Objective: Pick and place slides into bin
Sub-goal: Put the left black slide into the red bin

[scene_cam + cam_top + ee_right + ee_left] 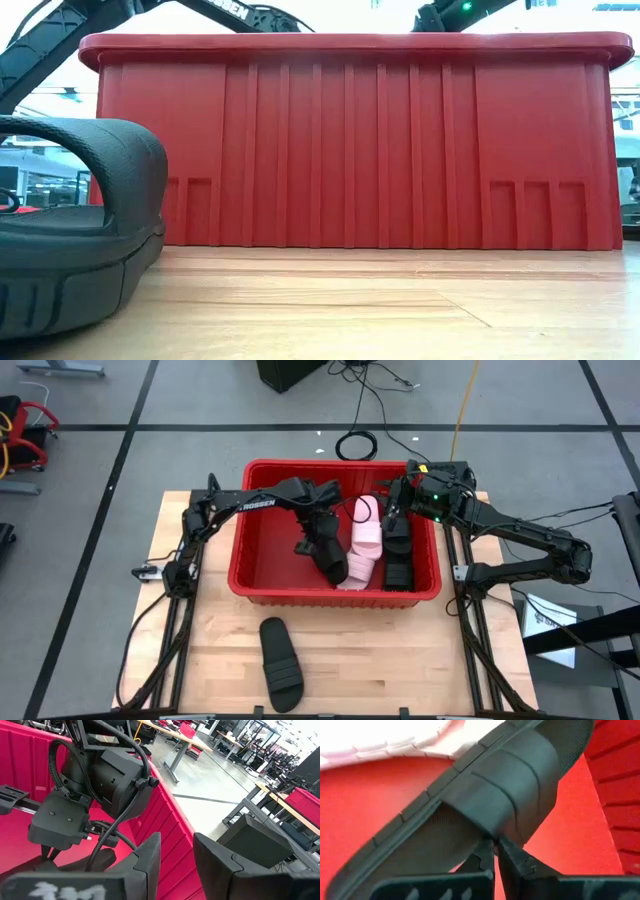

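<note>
The red bin (pixel 262 470) stands mid-table, its front wall filling the low view (pixel 350 150). Inside lie pale pink slides (pixel 366 540), black slides (pixel 400 560) at the right wall, and a tilted black slide (pixel 335 565) beside the pink ones. My left gripper (pixel 322 545) reaches down into the bin, shut, with its tips (pixel 494 847) at that slide's ribbed strap. My right gripper (pixel 392 510) hovers open over the bin's far right part, with nothing between its fingers (pixel 176 860). Another black slide (pixel 281 665) rests sole-down on the table in front of the bin. My left gripper comes slanting down from above, over the tilted black slide's footbed. Its shut fingertips meet at the near edge of the ribbed strap (pixel 492 832). I cannot tell whether they touch the strap or pinch any of it.
The black slide on the table (pixel 70 230) looms near the low camera. Bare wood lies in front of the bin and to its sides. My left arm's wrist (pixel 100 785) is close ahead of my right gripper. Cables lie on the floor beyond the table's far edge.
</note>
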Controlling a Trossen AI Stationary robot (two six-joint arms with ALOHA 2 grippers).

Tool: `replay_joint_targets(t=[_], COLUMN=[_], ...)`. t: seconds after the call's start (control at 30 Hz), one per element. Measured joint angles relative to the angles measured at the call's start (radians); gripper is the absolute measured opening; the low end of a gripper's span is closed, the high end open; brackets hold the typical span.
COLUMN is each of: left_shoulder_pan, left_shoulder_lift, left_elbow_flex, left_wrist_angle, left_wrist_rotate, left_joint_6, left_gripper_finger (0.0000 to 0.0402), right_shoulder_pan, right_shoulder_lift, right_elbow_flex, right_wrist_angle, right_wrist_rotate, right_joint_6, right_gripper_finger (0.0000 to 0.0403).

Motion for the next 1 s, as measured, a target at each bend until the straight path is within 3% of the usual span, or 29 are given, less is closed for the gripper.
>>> replay_joint_targets(t=[0.33, 0.53, 0.73, 1.0], left_shoulder_pan=[-0.028, -0.04, -0.039, -0.039], left_shoulder_lift=[0.005, 0.005, 0.003, 0.002], left_elbow_flex=[0.092, 0.096, 0.097, 0.097], left_wrist_angle=[0.026, -0.006, -0.086, -0.115], left_wrist_rotate=[0.009, 0.0, -0.071, -0.065], left_joint_6=[0.035, 0.044, 0.053, 0.078], left_gripper_finger=[0.0002, 0.0002, 0.0001, 0.0002], right_shoulder_pan=[0.0, 0.0, 0.0, 0.0], right_shoulder_lift=[0.0, 0.0, 0.0, 0.0], right_elbow_flex=[0.0, 0.0, 0.0, 0.0], right_wrist_angle=[0.0, 0.0, 0.0, 0.0], right_wrist_rotate=[0.0, 0.0, 0.0, 0.0], right_joint_6=[0.004, 0.005, 0.004, 0.007], right_gripper_finger=[0.0105, 0.0105, 0.0105, 0.0105])
